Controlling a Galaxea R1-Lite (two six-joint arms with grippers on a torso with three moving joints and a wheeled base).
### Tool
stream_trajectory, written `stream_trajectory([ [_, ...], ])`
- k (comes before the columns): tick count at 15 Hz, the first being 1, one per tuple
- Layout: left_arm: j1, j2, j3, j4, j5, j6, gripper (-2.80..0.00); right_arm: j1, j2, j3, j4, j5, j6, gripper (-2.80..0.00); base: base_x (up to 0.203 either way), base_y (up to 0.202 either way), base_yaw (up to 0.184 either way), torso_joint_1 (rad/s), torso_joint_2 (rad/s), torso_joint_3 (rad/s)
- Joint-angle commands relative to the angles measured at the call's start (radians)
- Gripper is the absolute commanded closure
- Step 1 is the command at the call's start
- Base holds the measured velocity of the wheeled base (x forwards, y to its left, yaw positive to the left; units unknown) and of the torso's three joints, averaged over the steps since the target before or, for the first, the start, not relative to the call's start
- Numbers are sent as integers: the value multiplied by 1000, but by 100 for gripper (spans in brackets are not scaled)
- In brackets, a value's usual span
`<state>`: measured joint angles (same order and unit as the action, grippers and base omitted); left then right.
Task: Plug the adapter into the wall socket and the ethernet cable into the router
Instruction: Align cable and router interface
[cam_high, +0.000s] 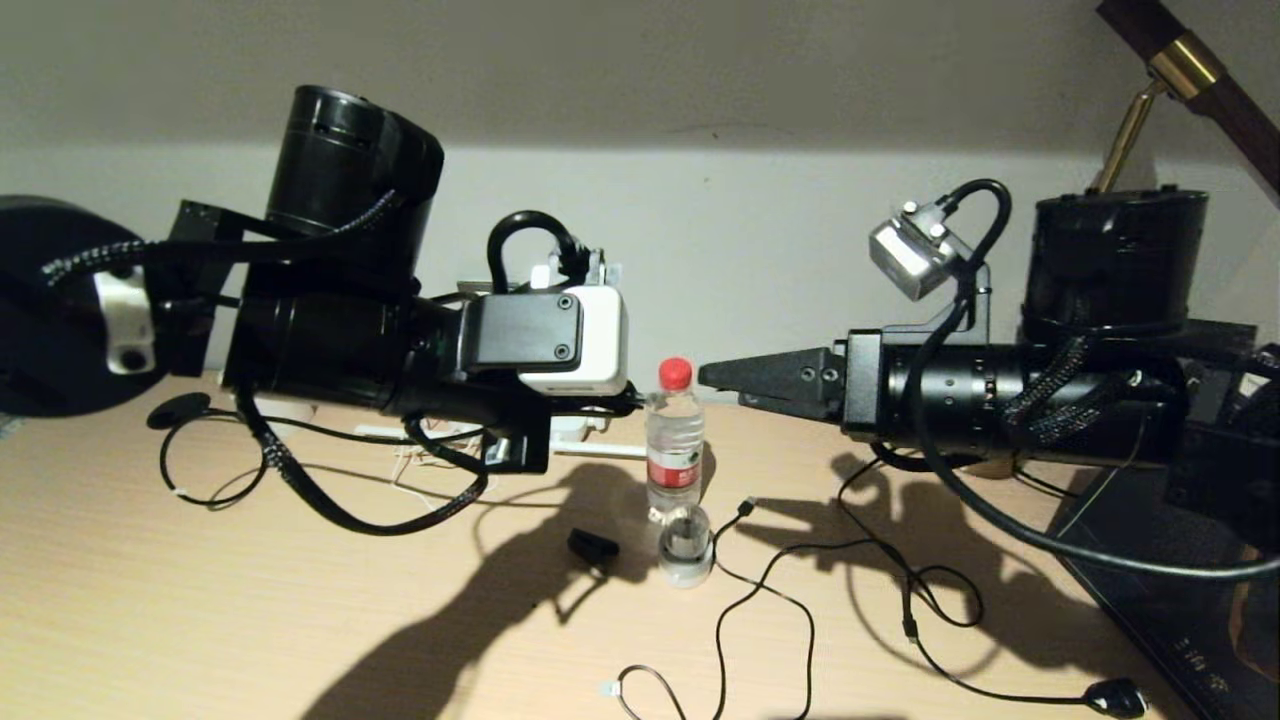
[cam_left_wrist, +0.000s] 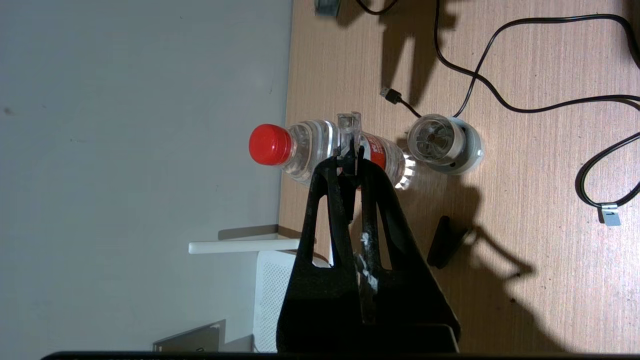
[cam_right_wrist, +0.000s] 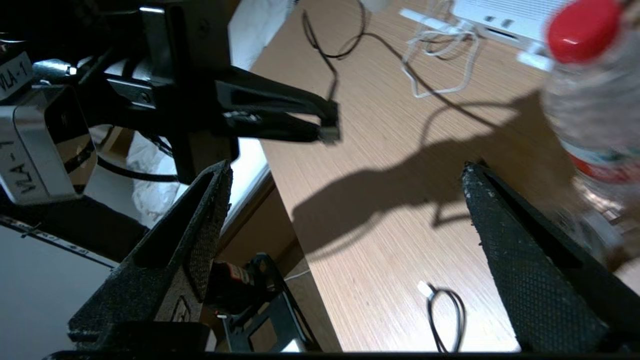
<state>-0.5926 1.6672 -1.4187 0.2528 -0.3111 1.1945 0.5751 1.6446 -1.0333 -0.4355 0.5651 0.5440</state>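
My left gripper (cam_left_wrist: 350, 157) is shut on the ethernet cable's connector (cam_left_wrist: 349, 131), and the clear tip pokes out past the fingertips; the right wrist view shows that connector (cam_right_wrist: 330, 134) in the air above the table. The white router (cam_left_wrist: 272, 295) lies by the wall with an antenna (cam_left_wrist: 240, 246) standing out, and the grey wall socket (cam_left_wrist: 192, 340) is beside it. My right gripper (cam_right_wrist: 346, 169) is open with nothing in it, level with the bottle's cap in the head view (cam_high: 710, 375). The adapter is hidden; a thin white cord (cam_right_wrist: 440, 65) lies coiled before the router (cam_right_wrist: 500, 17).
A water bottle (cam_high: 675, 440) with a red cap stands between the two grippers. An upturned clear cup (cam_high: 686, 550) and a small black clip (cam_high: 592, 545) lie in front of it. Thin black cables (cam_high: 790, 600) and a black plug (cam_high: 1115, 697) trail over the wooden table (cam_high: 200, 620).
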Motion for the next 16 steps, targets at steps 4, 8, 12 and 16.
stream_trajectory([
  [4,-10,-9,7,3,-3,7,0,65,114,-81,-19,-14,3,-280,0,0,0,0,0,0],
  [8,-10,-18,11,2,-3,11,0,98,141,-105,-20,-33,-1,-280,0,0,0,0,0,0],
  [12,-2,-56,48,2,-5,10,0,115,153,-113,-52,-71,1,-280,0,0,0,0,0,0],
  [16,8,-67,66,0,-6,10,0,115,152,-109,-52,-71,2,-280,0,0,0,0,0,0],
])
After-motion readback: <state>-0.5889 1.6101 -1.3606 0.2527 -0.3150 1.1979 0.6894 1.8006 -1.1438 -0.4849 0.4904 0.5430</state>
